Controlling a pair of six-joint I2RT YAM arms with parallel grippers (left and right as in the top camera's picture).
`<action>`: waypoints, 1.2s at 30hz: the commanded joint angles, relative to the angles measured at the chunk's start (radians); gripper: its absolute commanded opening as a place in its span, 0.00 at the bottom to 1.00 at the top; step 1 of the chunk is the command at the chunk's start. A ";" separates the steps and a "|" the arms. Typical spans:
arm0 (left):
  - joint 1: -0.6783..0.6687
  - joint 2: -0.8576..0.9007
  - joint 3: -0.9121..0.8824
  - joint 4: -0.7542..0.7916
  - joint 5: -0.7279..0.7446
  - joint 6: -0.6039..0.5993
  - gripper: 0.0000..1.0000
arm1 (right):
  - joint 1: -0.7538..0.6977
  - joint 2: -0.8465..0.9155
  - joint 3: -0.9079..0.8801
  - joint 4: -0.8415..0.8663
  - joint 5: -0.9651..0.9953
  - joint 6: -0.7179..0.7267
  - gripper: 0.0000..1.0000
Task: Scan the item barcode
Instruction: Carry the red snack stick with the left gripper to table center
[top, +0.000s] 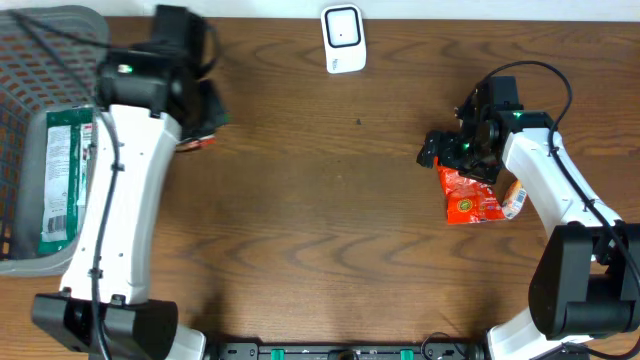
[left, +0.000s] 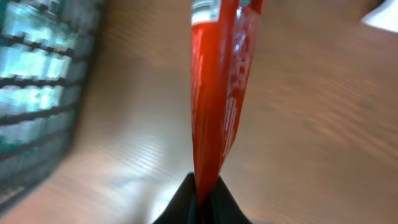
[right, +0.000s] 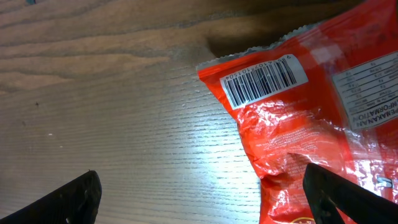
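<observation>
1. A basket (top: 30, 60) sits at the bench's (top: 320, 220) left edge with a green packet (top: 62, 180) lying inside.
2. Just right of the basket, near the far edge, the left gripper (left: 200, 198) is clamped on the bottom edge of a thin red packet (left: 214, 93). The packet stands edge-on, rising straight out from between the fingertips.
3. The scanner (top: 343, 38) stands upright at the middle of the far edge, well apart from both packets.
4. Toward the right edge, the right gripper (right: 200, 180) hangs with its fingers spread wide, holding nothing.
5. A red pouch (right: 292, 143) lies flat on the bench just beside and partly under that gripper, its barcode (right: 264, 81) facing up.
</observation>
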 joint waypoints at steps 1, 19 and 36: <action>-0.092 0.015 -0.035 0.053 0.054 -0.030 0.07 | 0.004 -0.003 0.010 0.002 -0.008 0.014 0.99; -0.470 0.302 -0.169 0.351 0.117 -0.117 0.07 | -0.099 -0.018 0.117 -0.117 -0.069 0.006 0.99; -0.615 0.492 -0.132 0.589 0.221 -0.119 0.66 | -0.179 -0.019 0.211 -0.245 -0.088 -0.077 0.99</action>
